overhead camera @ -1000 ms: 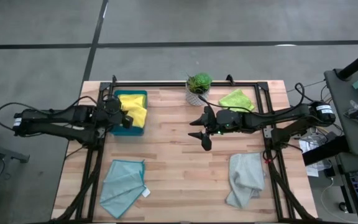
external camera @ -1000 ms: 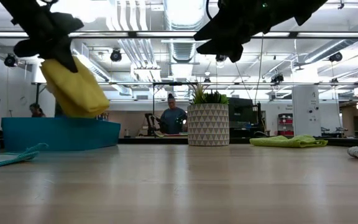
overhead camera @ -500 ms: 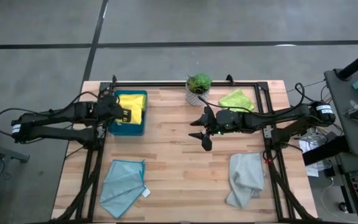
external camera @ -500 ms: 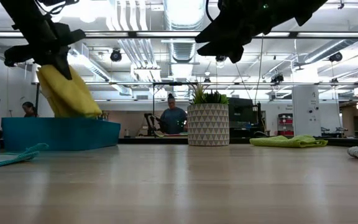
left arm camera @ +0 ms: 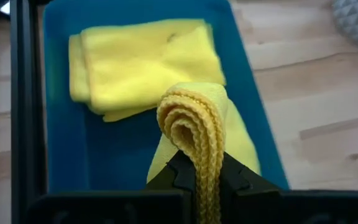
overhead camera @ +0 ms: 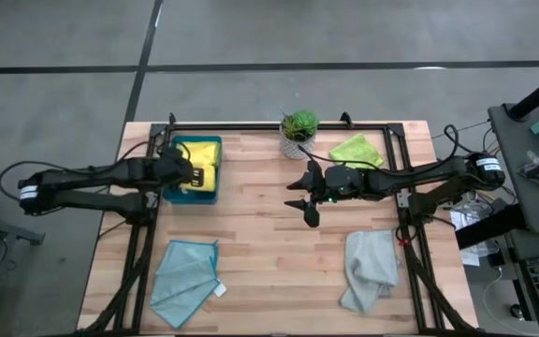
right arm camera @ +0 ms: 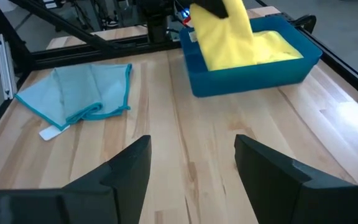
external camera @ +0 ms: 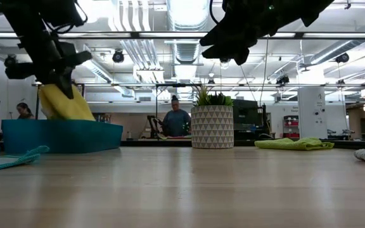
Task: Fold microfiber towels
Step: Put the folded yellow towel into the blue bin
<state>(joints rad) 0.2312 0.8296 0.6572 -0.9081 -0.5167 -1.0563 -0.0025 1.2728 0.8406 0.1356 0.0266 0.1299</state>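
Note:
My left gripper is shut on a folded yellow towel over the dark teal tray at the table's far left. A second folded yellow towel lies flat on the tray's floor. My right gripper hovers open above the middle of the table, with nothing between its fingers. A light teal towel lies near left, a pale grey one near right, and a lime green one far right, all on the wood. My left gripper pinches the yellow towel between its two fingers at a rolled fold of several layers, which sticks out past the fingertips. The fingers slant down from the table's left side. The towel hangs below them, its lower end inside the tray behind the wall.
A potted plant in a patterned white pot stands at the far middle. A black metal frame runs along the table's far, left and right sides. Bare wood lies between the teal and grey towels.
My left gripper has sunk toward the tray with the yellow towel and has turned a little. The towel hung mostly above the tray's rim before; now its lower part is down inside the tray.

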